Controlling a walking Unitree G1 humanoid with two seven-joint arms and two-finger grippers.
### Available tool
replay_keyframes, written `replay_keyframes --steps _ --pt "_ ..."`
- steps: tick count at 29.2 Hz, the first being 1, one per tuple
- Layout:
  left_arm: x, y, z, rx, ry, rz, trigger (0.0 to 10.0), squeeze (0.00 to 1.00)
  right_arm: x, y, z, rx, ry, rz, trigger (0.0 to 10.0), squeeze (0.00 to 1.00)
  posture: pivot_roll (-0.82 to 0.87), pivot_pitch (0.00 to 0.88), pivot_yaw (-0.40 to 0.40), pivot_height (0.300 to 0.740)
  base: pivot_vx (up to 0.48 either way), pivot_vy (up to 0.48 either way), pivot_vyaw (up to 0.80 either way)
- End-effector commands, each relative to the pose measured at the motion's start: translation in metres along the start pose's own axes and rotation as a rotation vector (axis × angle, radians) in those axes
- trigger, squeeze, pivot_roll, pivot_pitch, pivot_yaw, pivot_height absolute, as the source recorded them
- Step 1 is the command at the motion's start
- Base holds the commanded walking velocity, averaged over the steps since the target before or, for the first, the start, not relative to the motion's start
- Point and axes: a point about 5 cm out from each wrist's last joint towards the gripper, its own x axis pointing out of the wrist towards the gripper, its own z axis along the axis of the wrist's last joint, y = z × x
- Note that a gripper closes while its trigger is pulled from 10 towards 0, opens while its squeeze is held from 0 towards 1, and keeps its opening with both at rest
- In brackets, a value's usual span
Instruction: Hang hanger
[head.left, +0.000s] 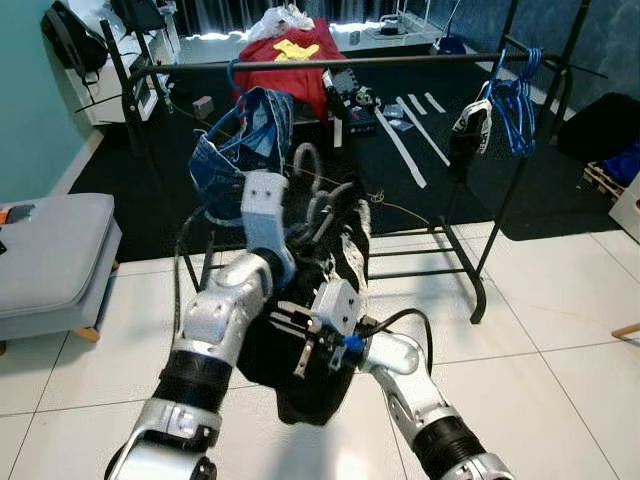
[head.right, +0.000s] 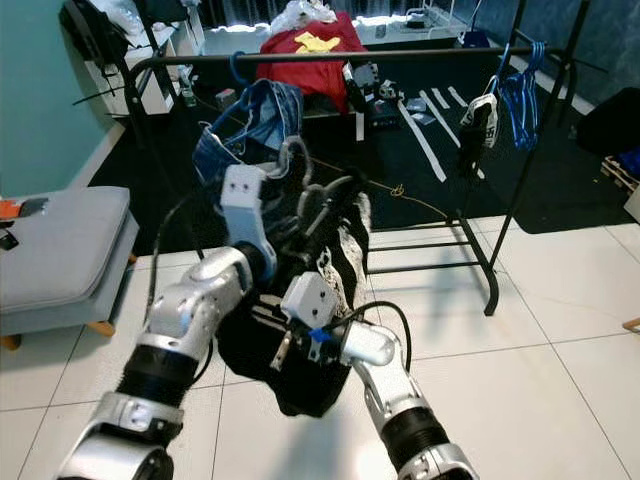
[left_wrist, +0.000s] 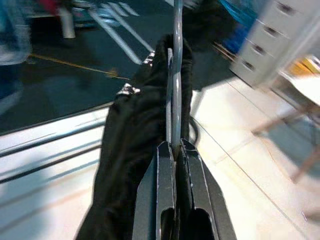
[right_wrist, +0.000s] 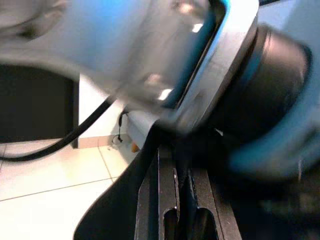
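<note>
The 2 black fingers (left_wrist: 165, 190) of the left gripper (left_wrist: 174, 147) are pressed together on the thin grey hanger (left_wrist: 176, 75), which rises straight out from between them. A black garment (left_wrist: 135, 135) drapes over that hanger and hangs down beside the fingers. In the right wrist view the fingers of the right gripper (right_wrist: 176, 165) are closed on dark cloth, close up against the silver body of the left arm (right_wrist: 125, 45), which is blurred.

From the head views, both arms meet in front of the robot, low and centre. The left arm (head.left: 225, 300) reaches up and forward with the hanger and the black garment (head.left: 330, 300) bunched around it; the right gripper (head.left: 305, 345) grips the lower part of the same garment from the side. The bundle is held in the air in front of the black clothes rack (head.left: 400, 62), below its top bar and not on it.

On the bar hangs a pair of blue jeans (head.left: 245, 140) near its left end, and a bunch of blue hangers (head.left: 515, 100) with a dark item (head.left: 470, 125) beside them near its right end. Behind the rack, on a dark carpet (head.left: 440, 190), lies a red garment (head.left: 290, 60) among scattered things. A grey cushioned bench (head.left: 50, 250) stands on the white tiled floor (head.left: 540, 330) to the robot's left.
</note>
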Motion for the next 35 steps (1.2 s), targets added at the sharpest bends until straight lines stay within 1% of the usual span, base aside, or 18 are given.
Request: replay_keyframes --steps 1,6,10,11,12,13,15,16,17,18,19,20,26,27,28,29,33,35 --pt "-0.001 -0.014 0.003 0.009 -0.013 -0.067 0.0 0.0 0.005 0.003 -0.003 -0.003 0.031 0.01 0.0 0.0 0.06 0.078 0.059 0.74 0.0 0.0 0.0" --pt "-0.002 -0.03 0.002 0.009 -0.009 -0.138 0.0 0.0 0.003 -0.002 -0.006 -0.011 0.06 -0.052 0.0 0.0 0.06 0.075 0.059 0.74 0.0 0.0 0.0" --pt "-0.002 -0.034 0.002 0.007 -0.012 -0.151 0.0 0.0 0.003 -0.003 -0.007 -0.01 0.068 -0.061 0.0 0.0 0.06 0.074 0.06 0.74 0.0 0.0 0.0" --pt "-0.002 -0.034 0.003 0.004 -0.017 -0.145 0.0 0.0 0.002 -0.002 -0.007 -0.005 0.07 -0.051 0.7 0.0 0.06 0.074 0.06 0.74 0.0 0.0 0.0" --pt "-0.002 -0.034 0.003 0.004 -0.017 -0.145 0.0 0.0 0.002 -0.002 -0.007 -0.005 0.07 -0.051 0.7 0.0 0.06 0.074 0.06 0.74 0.0 0.0 0.0" --pt "-0.001 -0.033 0.004 -0.001 -0.025 -0.134 0.0 0.0 0.002 0.0 -0.008 -0.001 0.073 -0.039 2.8 0.0 0.06 0.072 0.06 0.74 0.0 0.0 0.0" --pt "0.0 -0.031 0.007 -0.01 -0.039 -0.116 0.0 0.0 0.001 0.002 -0.009 0.011 0.071 -0.018 4.9 0.0 0.06 0.073 0.06 0.74 0.0 0.0 0.0" --pt "0.0 -0.031 0.007 -0.01 -0.039 -0.116 0.0 0.0 0.001 0.002 -0.009 0.011 0.071 -0.018 4.9 0.0 0.06 0.073 0.06 0.74 0.0 0.0 0.0" --pt "0.0 -0.03 0.009 -0.014 -0.044 -0.11 0.0 0.0 0.001 0.004 -0.009 0.023 0.066 -0.005 5.8 0.0 0.06 0.075 0.06 0.74 0.0 0.0 0.0" --pt "0.0 -0.03 0.009 -0.014 -0.044 -0.11 0.0 0.0 0.001 0.004 -0.009 0.023 0.066 -0.005 5.8 0.0 0.06 0.075 0.06 0.74 0.0 0.0 0.0" --pt "0.0 -0.029 0.01 -0.015 -0.047 -0.107 0.0 0.0 0.001 0.005 -0.009 0.034 0.064 0.004 7.4 0.25 0.06 0.075 0.06 0.74 0.0 0.0 0.0" --pt "0.0 -0.028 0.011 -0.016 -0.049 -0.104 0.0 0.0 0.001 0.007 -0.009 0.05 0.053 0.013 10.0 1.0 0.06 0.077 0.061 0.74 0.0 0.0 0.0" --pt "-0.003 -0.025 0.012 -0.022 -0.051 -0.095 0.0 0.0 0.0 0.01 -0.009 0.053 0.04 0.023 10.0 1.0 0.06 0.081 0.062 0.74 0.0 0.0 0.0" --pt "-0.003 -0.023 0.013 -0.026 -0.052 -0.088 0.0 0.0 -0.001 0.013 -0.01 0.052 0.042 0.047 10.0 0.66 0.06 0.084 0.062 0.74 0.0 0.0 0.0" --pt "-0.003 -0.023 0.013 -0.026 -0.052 -0.088 0.0 0.0 -0.001 0.013 -0.01 0.052 0.042 0.047 10.0 0.66 0.06 0.084 0.062 0.74 0.0 0.0 0.0" --pt "-0.003 -0.019 0.014 -0.032 -0.057 -0.077 0.0 0.0 -0.004 0.017 -0.012 0.055 0.047 0.088 10.0 0.0 0.06 0.085 0.062 0.74 0.0 0.0 0.0" --pt "-0.003 -0.015 0.017 -0.034 -0.065 -0.065 0.0 0.0 -0.008 0.022 -0.013 0.053 0.046 0.129 10.0 0.0 0.06 0.084 0.062 0.74 0.0 0.0 0.0" --pt "-0.003 -0.006 0.021 -0.027 -0.082 -0.064 0.0 0.0 -0.015 0.022 -0.013 0.045 0.041 0.119 10.0 0.0 0.06 0.084 0.062 0.74 0.0 0.0 0.0"
